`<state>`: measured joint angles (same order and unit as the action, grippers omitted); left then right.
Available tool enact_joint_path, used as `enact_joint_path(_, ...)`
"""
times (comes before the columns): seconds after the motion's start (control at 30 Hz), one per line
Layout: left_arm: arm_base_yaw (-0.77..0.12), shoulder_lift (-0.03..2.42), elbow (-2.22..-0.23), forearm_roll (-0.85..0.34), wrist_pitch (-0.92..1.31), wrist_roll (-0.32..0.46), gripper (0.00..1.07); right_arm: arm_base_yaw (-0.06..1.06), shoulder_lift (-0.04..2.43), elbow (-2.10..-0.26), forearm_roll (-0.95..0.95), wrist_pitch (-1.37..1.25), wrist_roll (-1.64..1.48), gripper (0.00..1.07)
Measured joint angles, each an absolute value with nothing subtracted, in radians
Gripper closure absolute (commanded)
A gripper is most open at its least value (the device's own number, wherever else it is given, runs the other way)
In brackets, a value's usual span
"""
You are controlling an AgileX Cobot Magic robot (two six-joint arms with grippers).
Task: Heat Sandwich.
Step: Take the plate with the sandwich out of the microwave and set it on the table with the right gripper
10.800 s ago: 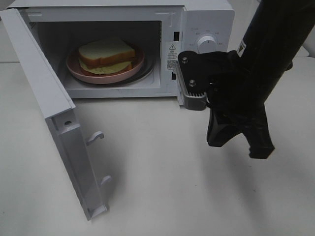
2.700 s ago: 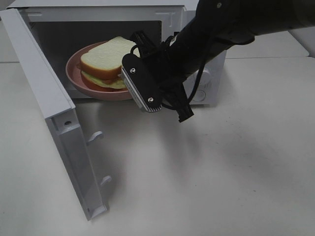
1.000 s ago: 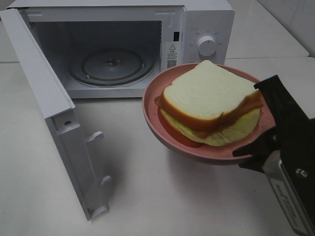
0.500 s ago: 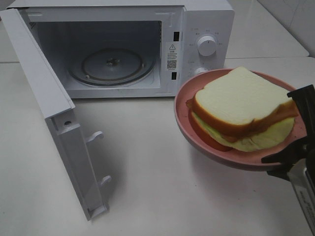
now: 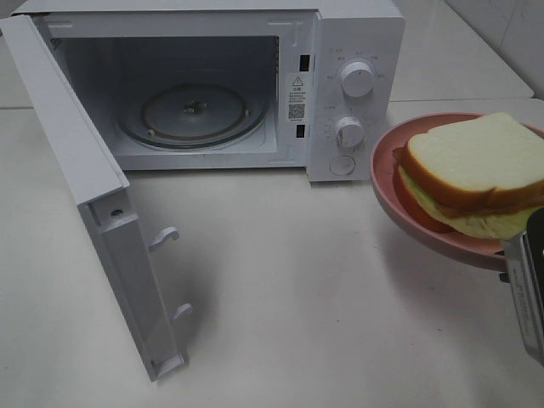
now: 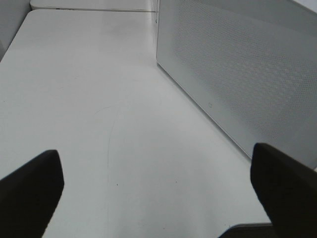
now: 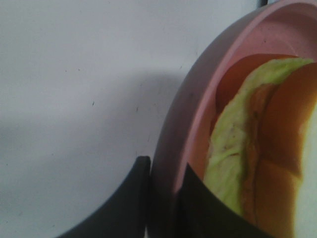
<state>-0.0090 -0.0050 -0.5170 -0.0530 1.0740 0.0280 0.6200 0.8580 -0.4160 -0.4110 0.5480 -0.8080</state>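
The sandwich [image 5: 476, 174] lies on a pink plate [image 5: 399, 217] held above the white worktop [image 5: 297, 306], to the right of the microwave [image 5: 340, 51] and outside it. The right gripper [image 7: 163, 198] has its fingers [image 7: 131, 193] clamped on the plate's rim. The left gripper [image 6: 158, 188] hangs over bare worktop beside the microwave's open door [image 5: 102, 212], fingers wide apart and empty

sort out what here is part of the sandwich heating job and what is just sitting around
Part of the job:
- sandwich
- pink plate under it, rim pinched by the right claw
- microwave, door open

Just there:
- left claw, open, holding nothing
- table
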Motion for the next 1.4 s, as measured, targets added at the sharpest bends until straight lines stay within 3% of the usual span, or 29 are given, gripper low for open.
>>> enact_joint_path(0.77,-0.009,-0.005,-0.517,-0.053,1.074,0.028,0.1,0.62,0.908,-0.416,-0.767,0.749,-0.124,1.07)
enact_joint_path(1.4,-0.009,-0.005,-0.517,-0.053,1.074,0.028,0.1,0.62,1.288,-0.531,-0.905,0.842,0.543,1.07)
